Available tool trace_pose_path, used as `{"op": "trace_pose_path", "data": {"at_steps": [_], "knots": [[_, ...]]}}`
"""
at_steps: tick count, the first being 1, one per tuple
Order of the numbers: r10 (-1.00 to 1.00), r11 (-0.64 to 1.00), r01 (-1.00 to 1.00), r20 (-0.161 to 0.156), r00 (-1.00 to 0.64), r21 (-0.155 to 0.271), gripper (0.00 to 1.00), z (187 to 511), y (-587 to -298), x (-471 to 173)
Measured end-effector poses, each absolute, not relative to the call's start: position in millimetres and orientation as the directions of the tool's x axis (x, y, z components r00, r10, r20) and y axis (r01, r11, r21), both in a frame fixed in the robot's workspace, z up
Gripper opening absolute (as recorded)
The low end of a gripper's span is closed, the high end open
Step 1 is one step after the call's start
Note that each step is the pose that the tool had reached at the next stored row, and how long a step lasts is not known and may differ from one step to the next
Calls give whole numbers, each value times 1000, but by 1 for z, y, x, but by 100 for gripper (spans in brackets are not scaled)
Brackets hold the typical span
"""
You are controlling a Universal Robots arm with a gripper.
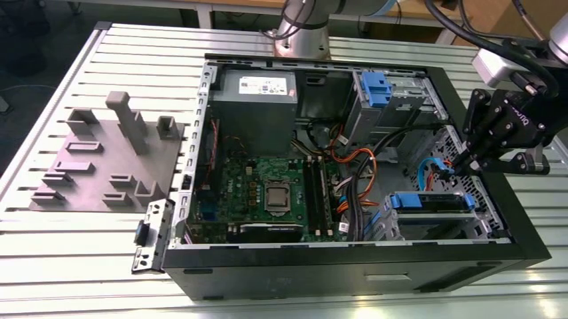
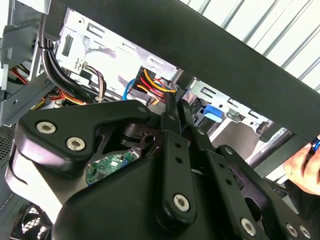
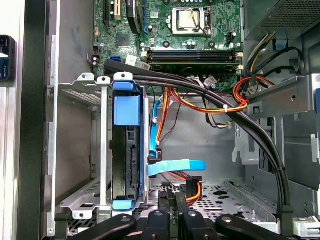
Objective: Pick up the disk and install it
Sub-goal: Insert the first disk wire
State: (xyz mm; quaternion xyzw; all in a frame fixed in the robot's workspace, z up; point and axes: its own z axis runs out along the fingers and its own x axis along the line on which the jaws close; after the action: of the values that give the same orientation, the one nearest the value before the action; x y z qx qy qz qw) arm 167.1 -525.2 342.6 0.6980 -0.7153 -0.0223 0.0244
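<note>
While the disk (image 3: 126, 155) is sitting on edge inside the metal drive cage (image 3: 80, 145) of the open computer case (image 1: 497, 199), its blue carrier frame is showing at both ends and a blue tab is covering its upper part in the first wrist view. In the exterior view the same disk (image 1: 430, 201) is lying in the cage near the case's front corner, with the cage's grey metal just below it.

Beside the disk, a flat blue cable (image 3: 175, 166) is bending away from the cage, and a bundle of orange and red wires (image 3: 200, 105) is running past it together with 2 thick black cables (image 3: 250, 130). Further from the disk, the green motherboard (image 1: 266, 193) is lying flat on the case floor, and the grey power supply box (image 1: 255, 93) is sitting beyond it.

The gripper (image 1: 463, 166) is hanging inside the case close above the disk, holding a cable end; its fingers (image 3: 172, 210) are standing close together, nearly touching. A grey fixture plate (image 1: 106, 159) is resting on the table (image 1: 53, 232) right beside the case.
</note>
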Motion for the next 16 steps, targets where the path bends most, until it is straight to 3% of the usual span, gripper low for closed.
{"op": "trace_pose_path", "data": {"at_steps": [16], "knots": [[-1000,25,-998,8,-24,65,16,343,-525,165]]}}
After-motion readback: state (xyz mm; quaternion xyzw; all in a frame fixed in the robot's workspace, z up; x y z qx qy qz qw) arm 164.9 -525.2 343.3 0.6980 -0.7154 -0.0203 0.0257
